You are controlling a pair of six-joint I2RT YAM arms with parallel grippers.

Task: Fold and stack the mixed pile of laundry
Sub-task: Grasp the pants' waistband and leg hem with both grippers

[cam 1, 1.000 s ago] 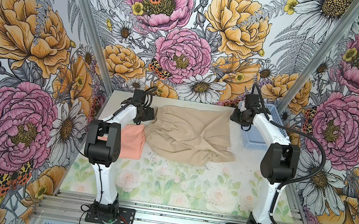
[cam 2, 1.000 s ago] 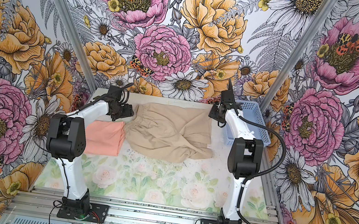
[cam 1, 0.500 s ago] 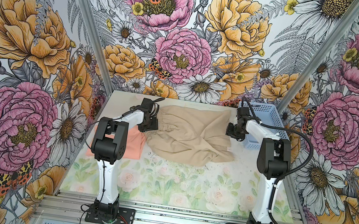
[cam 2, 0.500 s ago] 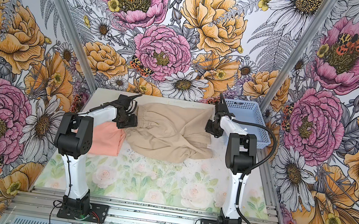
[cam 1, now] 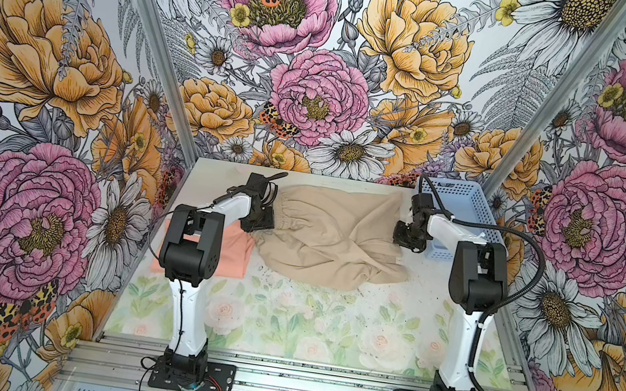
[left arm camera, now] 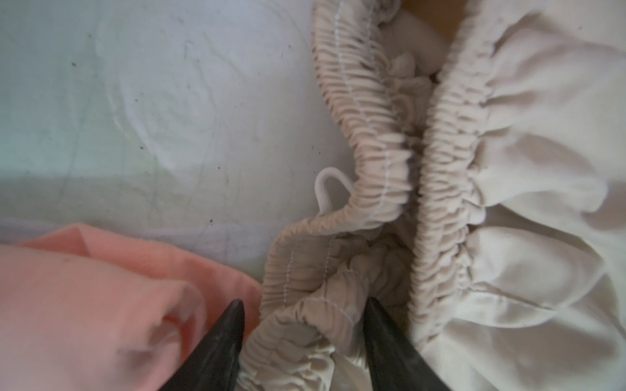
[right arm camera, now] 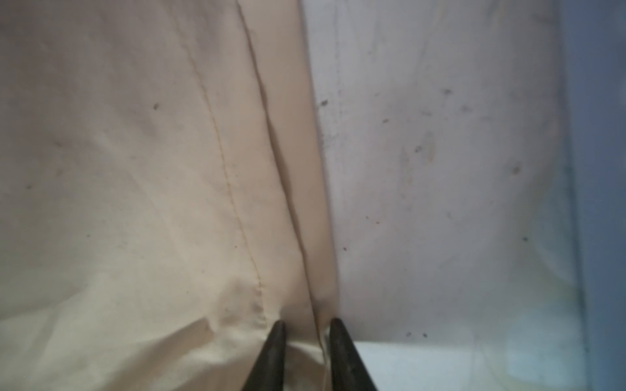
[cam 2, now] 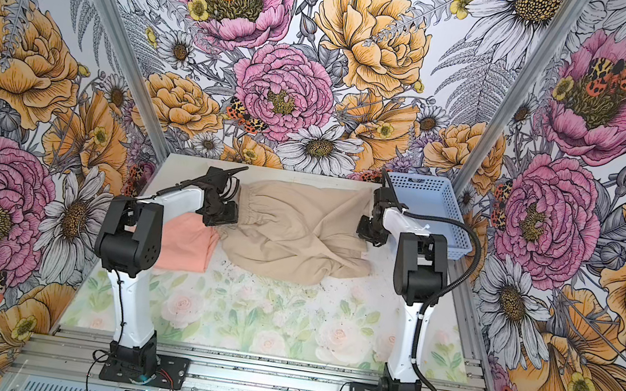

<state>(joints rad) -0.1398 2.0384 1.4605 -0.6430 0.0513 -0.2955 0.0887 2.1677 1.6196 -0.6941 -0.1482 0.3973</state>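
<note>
The left arm (cam 1: 232, 204) and right arm (cam 1: 450, 228) reached far forward, elbows raised, wrists bent down. The left gripper (left arm camera: 303, 304) had its fingers apart; the right gripper (right arm camera: 307, 324) had its fingers close together, pinching the beige garment (right arm camera: 135, 169) at its edge.

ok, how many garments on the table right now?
2: beige garment spread across the back middle; peach-pink shirt folded beside it on the left. Anything under them would be hidden.
</note>
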